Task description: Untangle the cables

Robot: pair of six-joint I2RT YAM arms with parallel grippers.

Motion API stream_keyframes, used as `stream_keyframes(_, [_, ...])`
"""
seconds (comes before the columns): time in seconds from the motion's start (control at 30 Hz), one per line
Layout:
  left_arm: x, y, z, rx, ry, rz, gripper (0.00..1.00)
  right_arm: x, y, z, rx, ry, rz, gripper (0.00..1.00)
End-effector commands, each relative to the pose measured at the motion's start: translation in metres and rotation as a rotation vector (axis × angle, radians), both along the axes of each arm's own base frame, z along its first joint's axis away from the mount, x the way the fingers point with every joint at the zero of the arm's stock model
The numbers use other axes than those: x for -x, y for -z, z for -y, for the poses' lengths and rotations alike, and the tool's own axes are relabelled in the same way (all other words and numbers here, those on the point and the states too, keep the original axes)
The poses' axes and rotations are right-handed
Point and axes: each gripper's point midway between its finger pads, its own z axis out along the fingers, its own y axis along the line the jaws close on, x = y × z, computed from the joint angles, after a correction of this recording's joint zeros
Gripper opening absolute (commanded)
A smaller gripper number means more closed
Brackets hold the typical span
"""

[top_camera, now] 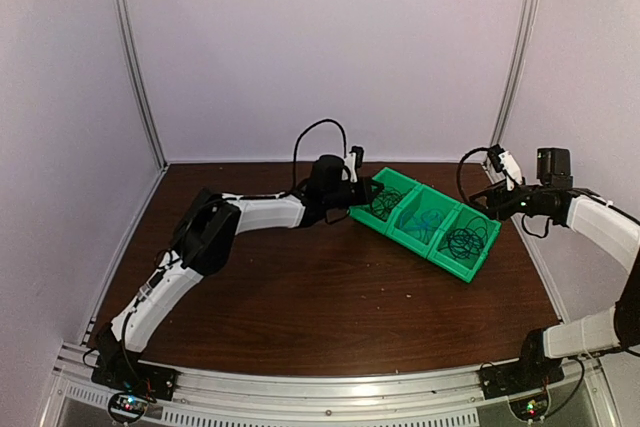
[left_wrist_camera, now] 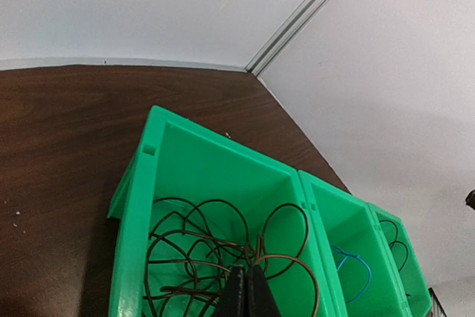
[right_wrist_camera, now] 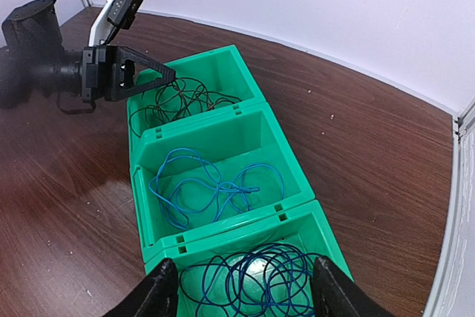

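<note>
Three bins [right_wrist_camera: 223,224] in a row. Your left claw [left_wrist_camera: 247,272], shut, nine o'clock among cables [left_wrist_camera: 200,243]; your right claw [right_wrist_camera: 243,272], wide, three o'clock.

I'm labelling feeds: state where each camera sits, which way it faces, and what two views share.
Top external: high behind the bases, looking down on the table, both arms and three green bins.
Left wrist: low at the row's end, looking past the shut left gripper into that bin's dark cables.
Right wrist: over the bins' other end, open right gripper framing it, facing the left gripper.
Shared: both wrist views show the middle bin's blue cable.
</note>
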Motion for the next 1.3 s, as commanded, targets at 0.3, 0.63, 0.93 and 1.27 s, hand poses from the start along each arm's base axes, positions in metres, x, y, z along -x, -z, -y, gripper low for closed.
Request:
stream_keyframes(0.3, [0.007, -0.038, -0.018, 0.013, -0.02, 0.015, 0.31, 0.003, -0.005, 0.004, -0.006, 0.001, 0.017, 0.61])
stream_keyframes(0.63, [0.036, -0.028, -0.046, -0.154, 0.01, -0.002, 0.38, 0.005, -0.009, 0.009, 0.022, 0.011, 0.036, 0.62])
stream_keyframes(0.93, [0.072, 0.005, -0.086, -0.409, 0.063, -0.04, 0.44, 0.005, -0.004, 0.004, 0.005, -0.016, 0.01, 0.63])
stream_keyframes(1.27, [0.113, -0.036, -0.157, -0.548, -0.011, 0.016, 0.52, -0.006, -0.02, 0.017, -0.008, 0.087, 0.056, 0.68])
